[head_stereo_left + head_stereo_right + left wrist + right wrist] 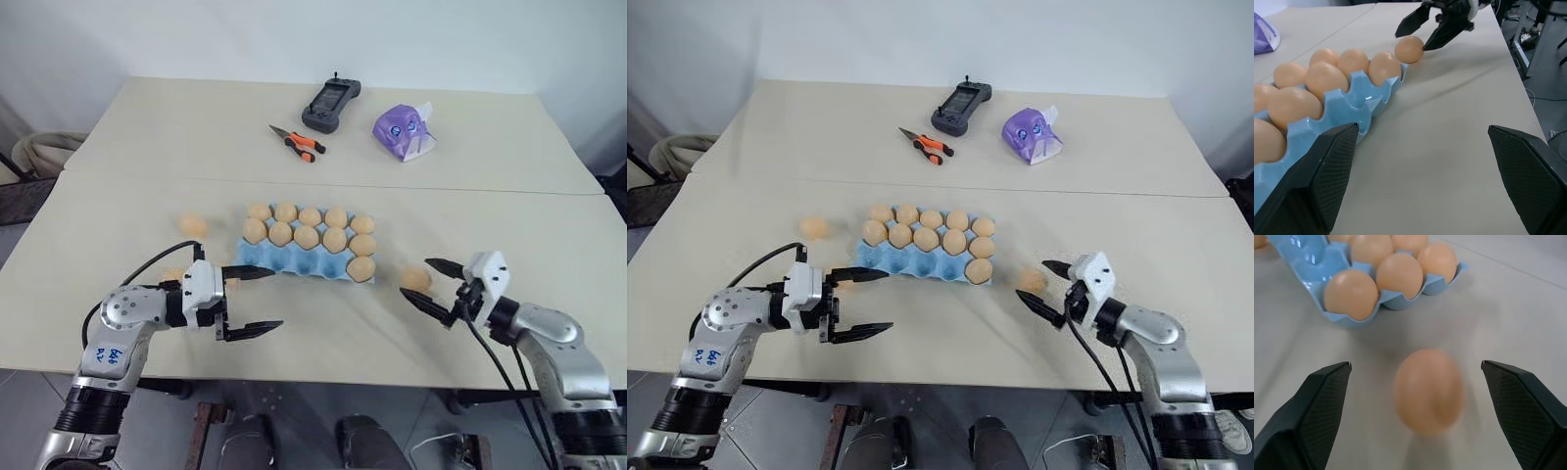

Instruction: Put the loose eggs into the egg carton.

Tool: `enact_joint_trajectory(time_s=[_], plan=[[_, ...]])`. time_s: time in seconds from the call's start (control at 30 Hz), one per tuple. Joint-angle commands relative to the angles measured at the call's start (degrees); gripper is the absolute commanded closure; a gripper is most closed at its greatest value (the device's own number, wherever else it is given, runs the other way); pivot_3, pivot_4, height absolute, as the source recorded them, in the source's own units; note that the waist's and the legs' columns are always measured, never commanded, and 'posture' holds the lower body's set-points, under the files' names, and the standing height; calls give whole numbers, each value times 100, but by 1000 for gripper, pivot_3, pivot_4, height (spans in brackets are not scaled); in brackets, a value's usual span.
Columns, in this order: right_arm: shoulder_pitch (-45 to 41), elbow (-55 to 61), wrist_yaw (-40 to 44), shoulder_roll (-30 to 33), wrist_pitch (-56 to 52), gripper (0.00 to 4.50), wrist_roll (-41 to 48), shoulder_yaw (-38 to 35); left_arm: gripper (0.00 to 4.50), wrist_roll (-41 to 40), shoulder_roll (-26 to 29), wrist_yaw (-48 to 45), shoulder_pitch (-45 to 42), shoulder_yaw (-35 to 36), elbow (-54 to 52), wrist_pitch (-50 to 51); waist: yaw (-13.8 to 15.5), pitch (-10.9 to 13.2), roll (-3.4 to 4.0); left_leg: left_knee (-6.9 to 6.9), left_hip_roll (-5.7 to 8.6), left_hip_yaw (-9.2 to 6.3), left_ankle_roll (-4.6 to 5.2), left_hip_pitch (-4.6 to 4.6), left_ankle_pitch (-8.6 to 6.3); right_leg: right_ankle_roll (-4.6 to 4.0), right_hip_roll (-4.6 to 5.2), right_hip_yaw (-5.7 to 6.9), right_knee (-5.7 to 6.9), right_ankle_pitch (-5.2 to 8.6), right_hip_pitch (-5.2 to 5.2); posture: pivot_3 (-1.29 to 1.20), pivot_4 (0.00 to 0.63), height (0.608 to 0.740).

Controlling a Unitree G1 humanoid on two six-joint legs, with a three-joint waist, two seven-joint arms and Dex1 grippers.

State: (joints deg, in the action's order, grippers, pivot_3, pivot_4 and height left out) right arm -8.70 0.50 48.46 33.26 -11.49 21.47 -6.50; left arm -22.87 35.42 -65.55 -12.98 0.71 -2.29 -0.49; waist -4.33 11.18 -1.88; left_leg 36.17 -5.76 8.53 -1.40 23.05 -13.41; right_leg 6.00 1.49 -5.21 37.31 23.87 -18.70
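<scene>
The light blue egg carton (294, 260) lies mid-table, its back rows filled with eggs and its near row mostly bare except for one egg (361, 269) at the right end. One loose egg (415, 278) rests on the table right of the carton, between the spread fingers of my open right gripper (415, 277); the right wrist view shows this egg (1429, 390) close ahead. Another loose egg (193, 224) lies left of the carton. My left gripper (277, 299) is open and empty at the carton's near left corner (1352, 105).
On the far table sit orange-handled pliers (297, 143), a black handheld device (331, 105) and a purple tissue pack (404, 132). A seam runs between the two tables behind the carton. The table's front edge is just below both grippers.
</scene>
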Motion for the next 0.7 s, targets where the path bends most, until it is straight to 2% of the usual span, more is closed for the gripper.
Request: enact_joint_trajectory(time_s=[0.03, 0.23, 0.27, 0.4, 0.5, 0.7], plan=[[-76, -68, -6, -5, 78, 636, -83, 26, 0, -61, -5, 141, 49, 115, -319, -12, 13, 0, 0, -1, 0, 0, 0, 0, 0, 0, 0, 1, 0, 0, 0, 0, 150, 740], [-92, -202, 32, -148, 328, 2655, -175, 110, 0, -60, -17, 236, 133, 124, -387, -19, -18, 0, 0, 0, -1, 1, 0, 0, 0, 0, -2, 0, 2, 0, 0, 0, 150, 740], [-90, -208, 12, -152, 370, 2849, -209, 119, 0, -55, -25, 264, 137, 134, -385, -25, -24, 0, 0, 0, -1, 1, 0, -1, 0, 0, -3, 0, 3, 0, 0, 0, 150, 740], [-158, 139, 163, -195, 375, 2928, 41, 86, 0, -101, 17, 415, 185, 322, -346, 10, -32, 0, 0, 0, -1, 1, -1, 0, 0, 0, -2, -1, 3, 0, 0, 0, 150, 740], [-430, 730, 208, -263, -23, 2928, 393, 163, 0, -157, 69, 567, 272, 557, -302, 78, -63, 3, 5, -1, -3, 2, 0, 0, 0, 0, 0, -4, 6, 0, -4, 0, 150, 740], [-1456, 1016, -268, -721, -685, 2928, -17, 1029, 0, -81, 91, 787, 524, 859, -187, 51, -58, 3, 5, -3, -19, -6, -12, -3, 7, -6, 3, 0, 17, 0, -11, 0, 150, 740]])
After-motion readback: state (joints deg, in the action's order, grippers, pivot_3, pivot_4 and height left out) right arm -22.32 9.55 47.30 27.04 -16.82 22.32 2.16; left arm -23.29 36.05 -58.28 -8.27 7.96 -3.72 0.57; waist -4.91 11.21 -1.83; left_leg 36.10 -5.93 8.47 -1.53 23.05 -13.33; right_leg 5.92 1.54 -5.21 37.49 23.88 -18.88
